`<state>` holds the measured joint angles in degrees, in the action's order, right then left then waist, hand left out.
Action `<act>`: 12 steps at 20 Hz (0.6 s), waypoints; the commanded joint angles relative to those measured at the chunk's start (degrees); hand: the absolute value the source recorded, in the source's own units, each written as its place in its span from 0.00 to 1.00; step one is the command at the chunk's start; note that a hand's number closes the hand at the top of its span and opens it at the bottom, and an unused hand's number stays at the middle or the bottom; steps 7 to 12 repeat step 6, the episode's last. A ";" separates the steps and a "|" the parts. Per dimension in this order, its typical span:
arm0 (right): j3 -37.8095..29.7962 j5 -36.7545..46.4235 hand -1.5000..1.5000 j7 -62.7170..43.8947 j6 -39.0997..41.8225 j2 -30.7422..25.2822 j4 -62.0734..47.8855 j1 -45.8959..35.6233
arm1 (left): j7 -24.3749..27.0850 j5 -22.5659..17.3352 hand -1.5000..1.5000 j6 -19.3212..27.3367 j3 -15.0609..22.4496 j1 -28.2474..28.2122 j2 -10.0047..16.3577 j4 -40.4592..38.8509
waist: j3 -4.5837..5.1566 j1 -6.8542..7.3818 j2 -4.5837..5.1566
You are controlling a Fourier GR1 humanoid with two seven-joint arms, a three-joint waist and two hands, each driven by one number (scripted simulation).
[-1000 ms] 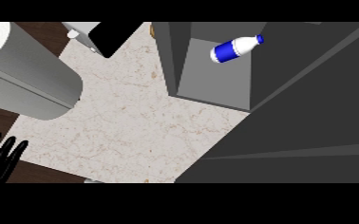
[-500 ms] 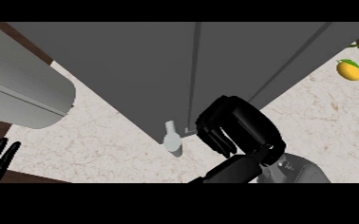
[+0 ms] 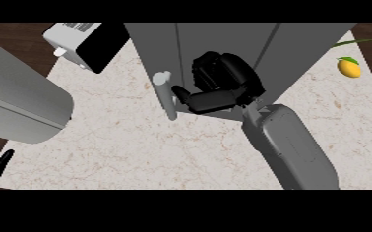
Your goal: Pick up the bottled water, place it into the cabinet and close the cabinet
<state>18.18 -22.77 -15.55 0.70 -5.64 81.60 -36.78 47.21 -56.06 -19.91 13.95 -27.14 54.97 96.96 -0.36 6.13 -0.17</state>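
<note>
Head view. Grey cabinet [image 3: 218, 38] standing on the marbled worktop [image 3: 131, 150], its front showing shut. Right hand [image 3: 222, 81] against the cabinet front: fingers [image 3: 212, 69] curled and holding nothing, thumb [image 3: 200, 101] stretched left to touch the pale handle [image 3: 166, 96]. Bottled water out of sight. Left hand [image 3: 6, 158] a black sliver at the lower left edge; its state cannot be told. Yellow fruit [image 3: 349, 68] on the worktop, right of the cabinet and well apart from it.

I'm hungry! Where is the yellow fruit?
In the head view, the yellow fruit lies on the counter at the far right, just right of the grey cabinet.
</note>
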 commanded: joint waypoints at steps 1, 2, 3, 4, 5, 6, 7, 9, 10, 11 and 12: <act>-6.84 2.29 1.00 2.24 -2.25 0.10 -14.22 -11.43 | 1.99 1.31 0.00 -2.71 0.01 -0.73 -0.88 -0.53 | 0.46 -0.06 1.40; -6.64 2.09 1.00 3.47 -1.36 0.60 -15.50 -11.37 | 1.17 -0.30 0.00 -2.49 -0.32 0.00 -1.31 -0.52 | 0.44 -0.37 1.57; -7.35 2.34 1.00 3.12 -2.33 0.40 -15.57 -12.17 | 1.75 0.09 0.00 -3.11 -1.61 0.11 -0.42 -0.85 | 0.46 -0.03 1.51; -5.29 3.94 1.00 4.83 -3.27 2.75 -16.93 -11.70 | 0.93 0.86 0.00 -1.74 0.03 -0.14 -1.53 1.69 | 0.40 -0.29 1.38; -6.37 3.28 1.00 3.65 -3.38 2.32 -17.01 -13.15 | 1.26 1.38 0.00 -2.26 -0.34 -0.41 -1.53 -0.06 | 0.46 -0.34 1.36; -7.11 2.53 1.00 4.08 -1.89 1.28 -17.47 -12.93 | 1.34 0.40 0.00 -3.95 -1.82 -0.99 -0.10 -0.31 | 0.43 -0.33 1.30; -7.11 2.53 1.00 4.08 -1.89 1.28 -17.47 -12.93 | 1.34 0.40 0.00 -3.95 -1.82 -0.99 -0.10 -0.31 | 0.43 -0.33 1.30; -7.11 2.53 1.00 4.08 -1.89 1.28 -17.47 -12.93 | 1.34 0.40 0.00 -3.95 -1.82 -0.99 -0.10 -0.31 | 0.43 -0.33 1.30; -7.11 2.53 1.00 4.08 -1.89 1.28 -17.47 -12.93 | 1.34 0.40 0.00 -3.95 -1.82 -0.99 -0.10 -0.31 | 0.43 -0.33 1.30; -7.11 2.53 1.00 4.08 -1.89 1.28 -17.47 -12.93 | 1.34 0.40 0.00 -3.95 -1.82 -0.99 -0.10 -0.31 | 0.43 -0.33 1.30; -7.11 2.53 1.00 4.08 -1.89 1.28 -17.47 -12.93 | 1.34 0.40 0.00 -3.95 -1.82 -0.99 -0.10 -0.31 | 0.43 -0.33 1.30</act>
